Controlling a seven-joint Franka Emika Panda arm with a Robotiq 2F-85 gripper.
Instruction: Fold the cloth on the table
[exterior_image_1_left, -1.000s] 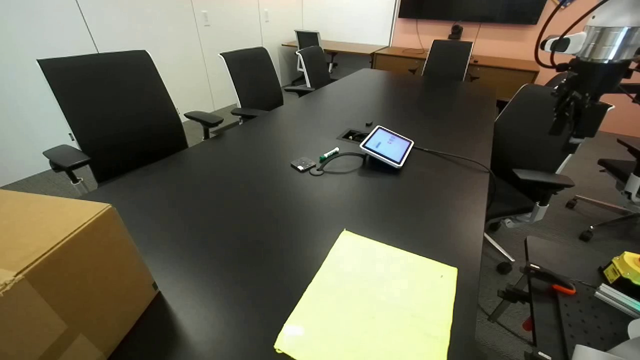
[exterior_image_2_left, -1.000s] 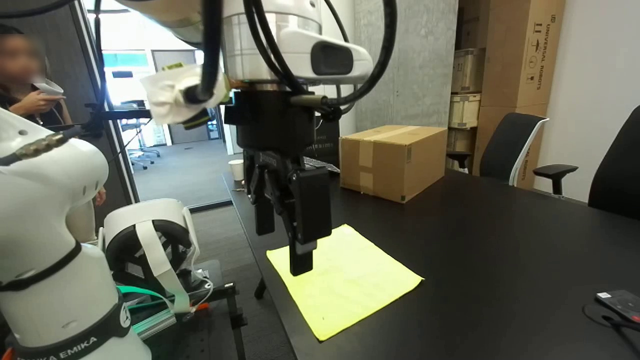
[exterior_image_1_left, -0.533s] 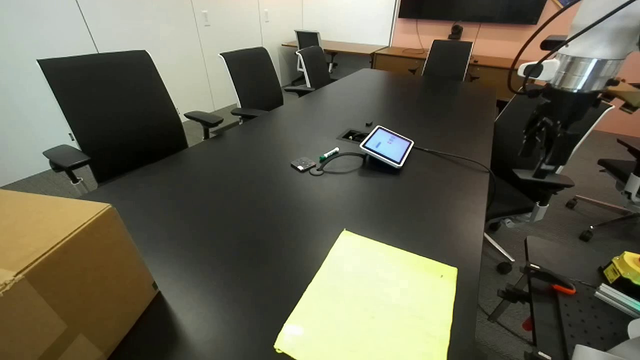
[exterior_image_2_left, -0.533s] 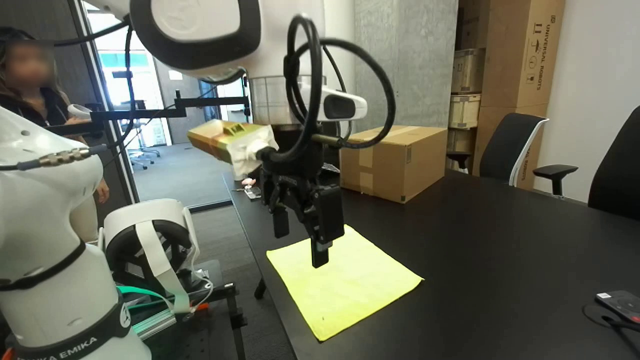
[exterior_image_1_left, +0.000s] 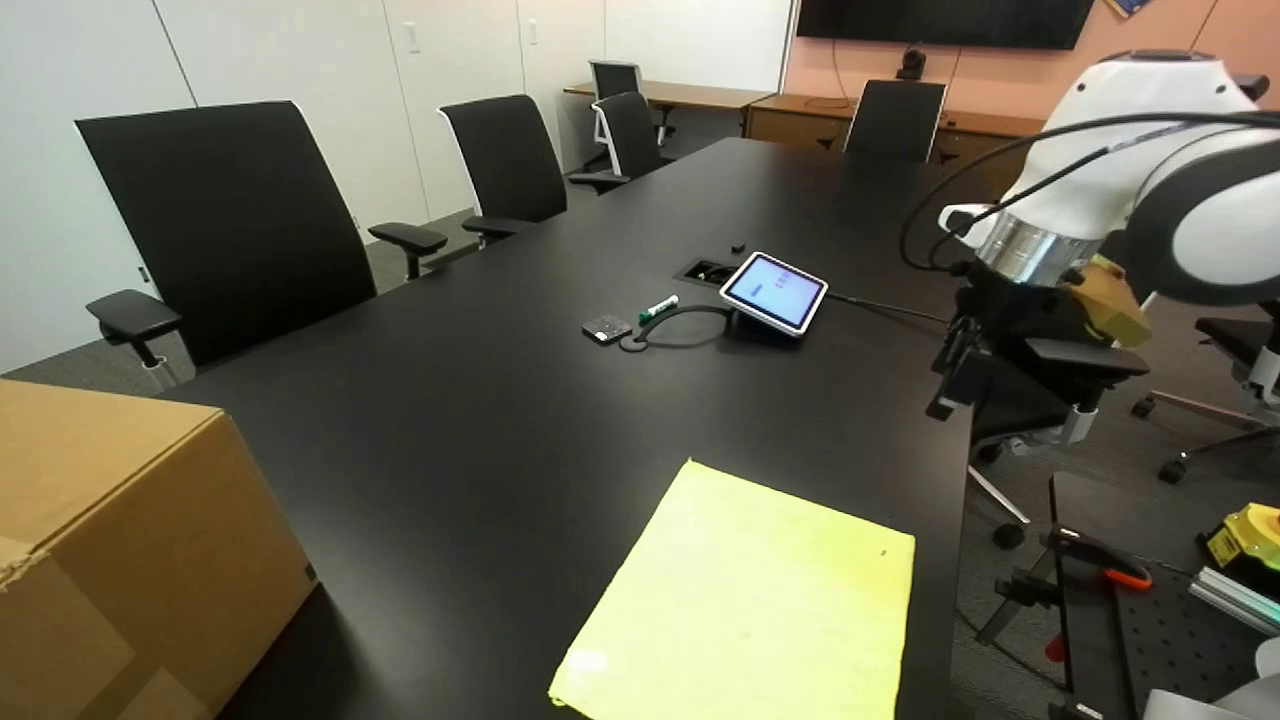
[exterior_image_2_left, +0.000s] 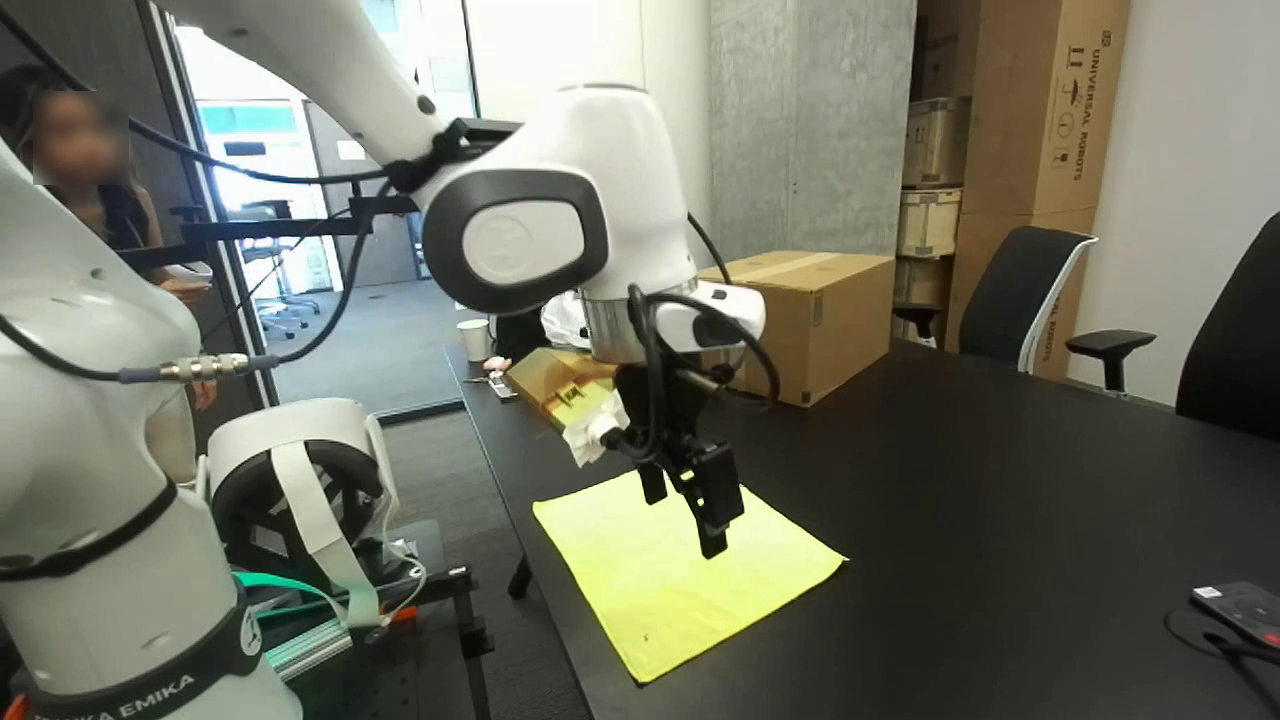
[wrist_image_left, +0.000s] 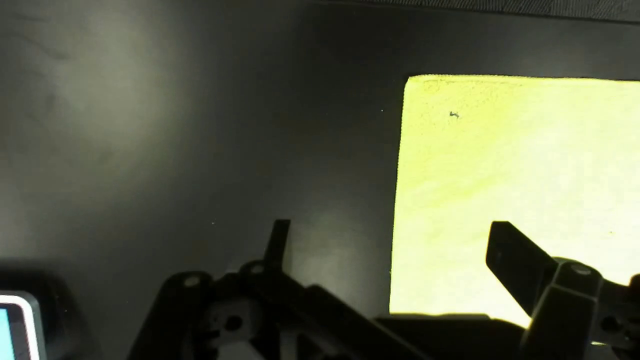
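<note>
The long, matte black conference table bore the thin, rectangular, pale-yellow fabric cloth, spread flat near a long edge. Tilted above, apart from the cloth, the black, jointed gripper held nothing between widely parted fingers.

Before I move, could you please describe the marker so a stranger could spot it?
In an exterior view, find the long black table, then the lit tablet on it. Between that tablet and a flat dark device lies the marker, set apart by its green colour.
</note>
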